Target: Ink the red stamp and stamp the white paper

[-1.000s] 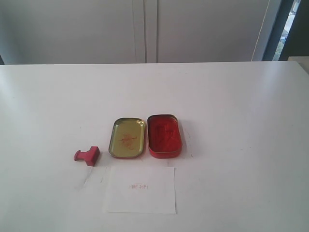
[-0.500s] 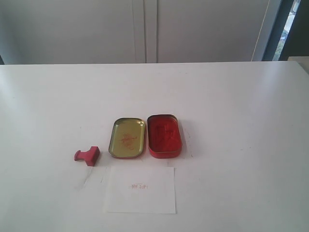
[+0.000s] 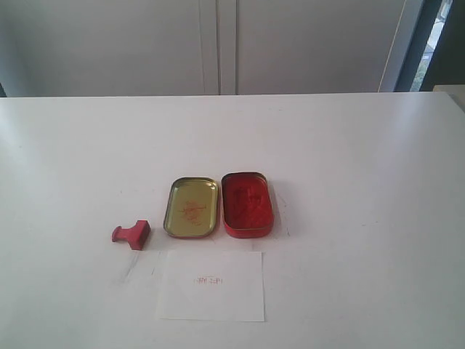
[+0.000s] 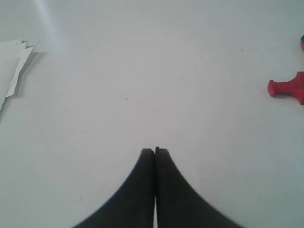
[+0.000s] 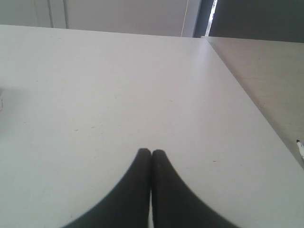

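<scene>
Left claw [image 4: 155, 151], tips pressed together & holding nothing, hangs over bare tabletop [image 3: 349, 145], well apart from red stamp [image 3: 131, 234], which lies tipped on its side left of gold lid [image 3: 192, 207]. Just in front of lid: white paper [image 3: 211, 285] w/ faint red mark. Beside lid: open ink tin [image 3: 247, 203]. Right claw [image 5: 151, 152], likewise closed & empty, is over bare tabletop. Stamp looks light, hard, prob. apt to skid; best gripped across knob's neck. Paper looks flimsy, may lift.
</scene>
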